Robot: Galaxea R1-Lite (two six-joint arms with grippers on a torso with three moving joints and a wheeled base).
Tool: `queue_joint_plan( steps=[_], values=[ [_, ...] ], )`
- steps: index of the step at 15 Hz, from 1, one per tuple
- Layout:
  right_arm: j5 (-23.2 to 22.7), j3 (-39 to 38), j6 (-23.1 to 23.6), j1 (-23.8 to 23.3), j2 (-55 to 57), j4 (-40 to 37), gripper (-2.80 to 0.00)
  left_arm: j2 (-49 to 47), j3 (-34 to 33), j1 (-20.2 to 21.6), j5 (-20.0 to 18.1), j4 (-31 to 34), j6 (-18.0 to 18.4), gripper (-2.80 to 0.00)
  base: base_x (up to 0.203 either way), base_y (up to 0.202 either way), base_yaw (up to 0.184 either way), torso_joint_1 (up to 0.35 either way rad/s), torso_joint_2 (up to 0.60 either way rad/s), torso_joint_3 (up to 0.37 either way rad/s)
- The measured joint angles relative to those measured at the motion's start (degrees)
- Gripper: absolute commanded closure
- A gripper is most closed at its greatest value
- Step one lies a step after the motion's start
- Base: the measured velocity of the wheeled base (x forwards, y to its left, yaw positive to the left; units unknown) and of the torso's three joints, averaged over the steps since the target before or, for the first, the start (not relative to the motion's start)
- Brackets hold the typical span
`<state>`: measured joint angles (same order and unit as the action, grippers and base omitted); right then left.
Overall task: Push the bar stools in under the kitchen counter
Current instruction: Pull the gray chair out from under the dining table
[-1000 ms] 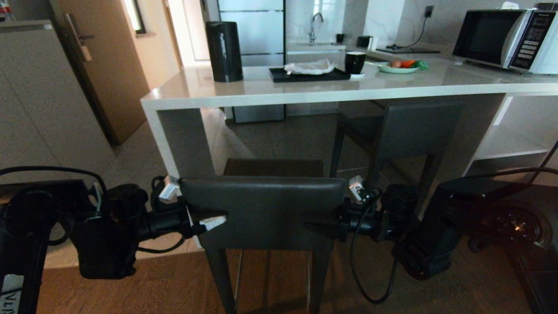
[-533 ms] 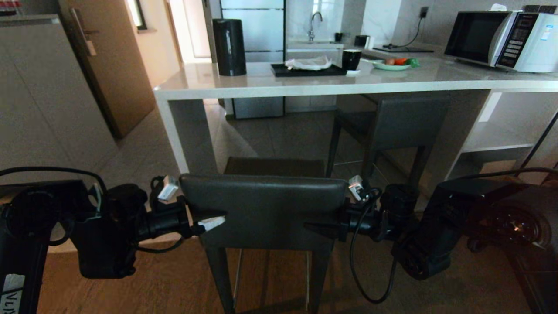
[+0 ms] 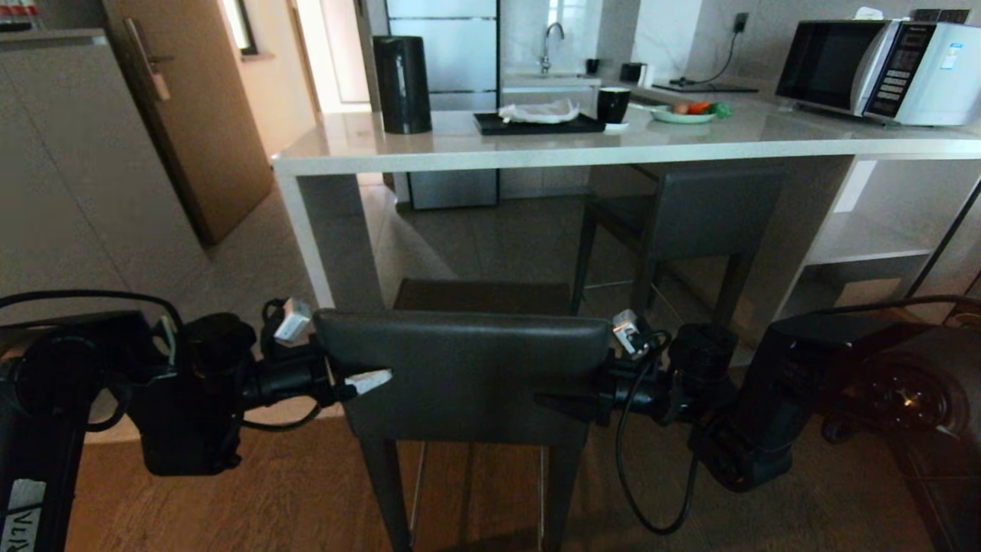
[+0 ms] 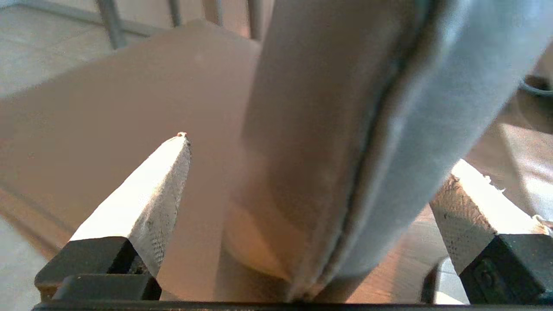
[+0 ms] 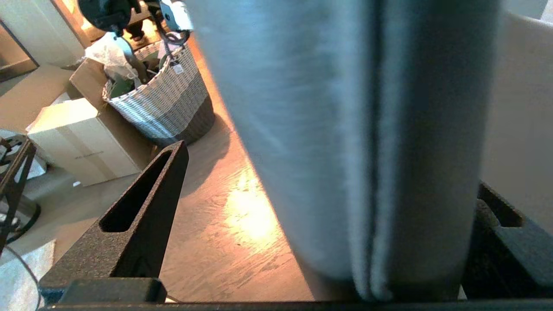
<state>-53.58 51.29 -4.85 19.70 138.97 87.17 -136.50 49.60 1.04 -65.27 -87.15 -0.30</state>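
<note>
Straddling near stool backrest (image 3: 462, 376), left end effector (image 3: 360, 381), right end effector (image 3: 563, 400), fingers spread

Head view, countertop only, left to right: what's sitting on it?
On the pale stone kitchen counter: tall black cylindrical canister → black flat tray with crumpled white wrapper → black mug → pale green plate of food → silver-and-black microwave.

A brown wooden door (image 3: 191, 123) with a long metal handle stands at the left beside pale cabinet fronts (image 3: 69, 176). Grey floor tiles (image 3: 253, 268) meet warm wood-plank flooring (image 3: 253, 498) nearer the camera. Daylight falls through a window behind a chrome tap (image 3: 550, 42). A woven grey-and-white basket (image 5: 162, 101) sits on the wooden floor.
</note>
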Motion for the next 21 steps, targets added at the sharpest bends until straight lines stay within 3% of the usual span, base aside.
queue_joint_plan(
  steps=[3, 4, 16, 18, 21],
  values=[
    [0.3, 1.9, -0.3, -0.1, 0.6, -0.2, -2.8, 0.7, -0.4, 1.8, -7.0, 0.0, -2.1, -2.8, 0.0, 0.0, 0.0, 0.0, 0.0, 0.0],
    [0.9, 3.1, -0.4, 0.0, 1.0, -0.2, -2.8, 1.1, -1.0, 1.9, -7.6, 0.0, -2.2, -2.8, 0.0, 0.0, 0.0, 0.0, 0.0, 0.0],
    [2.4, 8.4, -0.5, -2.8, 6.3, 0.3, -2.8, 2.8, -6.6, -4.9, -7.7, 0.0, -1.8, -2.8, 0.0, 0.0, 0.0, 0.0, 0.0, 0.0],
    [2.5, 8.2, -0.4, -2.8, 6.2, 0.2, -2.8, 2.5, -6.3, -4.9, -7.5, -0.1, -1.7, -2.8, 0.0, 0.0, 0.0, 0.0, 0.0, 0.0],
    [2.2, 6.2, -0.2, -2.8, 5.3, -0.5, -2.8, 1.4, -5.8, -1.5, -7.9, 0.0, -1.5, -2.8, 0.0, 0.0, 0.0, 0.0, 0.0, 0.0]
  ],
)
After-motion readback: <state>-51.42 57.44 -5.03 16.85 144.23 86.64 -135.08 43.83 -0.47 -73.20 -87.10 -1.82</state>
